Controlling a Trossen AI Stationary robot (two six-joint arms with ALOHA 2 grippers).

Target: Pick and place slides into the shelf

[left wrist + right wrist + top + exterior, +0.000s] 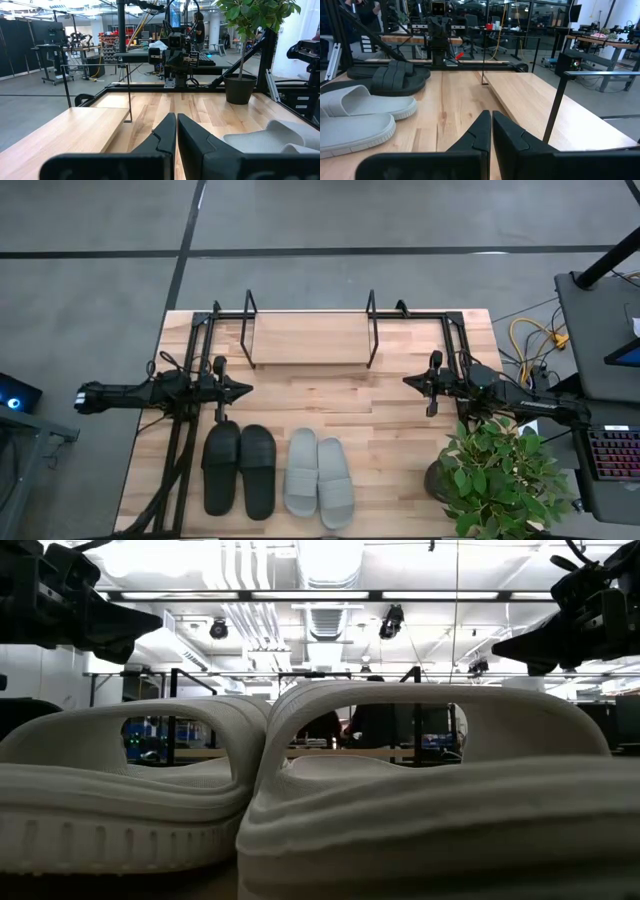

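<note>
Grey slides fill the low view, bottom centre of the table. Black pair just left, directly below left gripper, long axes pointing at shelf, top centre. Left and right gripper both shut, empty.

A grey floor crossed by dark lines is seen beyond the wooden tabletop. A potted plant is placed at the table's near right corner, and yellow cables lie on the floor to the right beside a dark desk with a keyboard. In the low view, a white ceiling with ducts and bright strip lighting is shown. Workbenches, dark partitions and a rolling stand are visible in the room, where several people are about.
</note>
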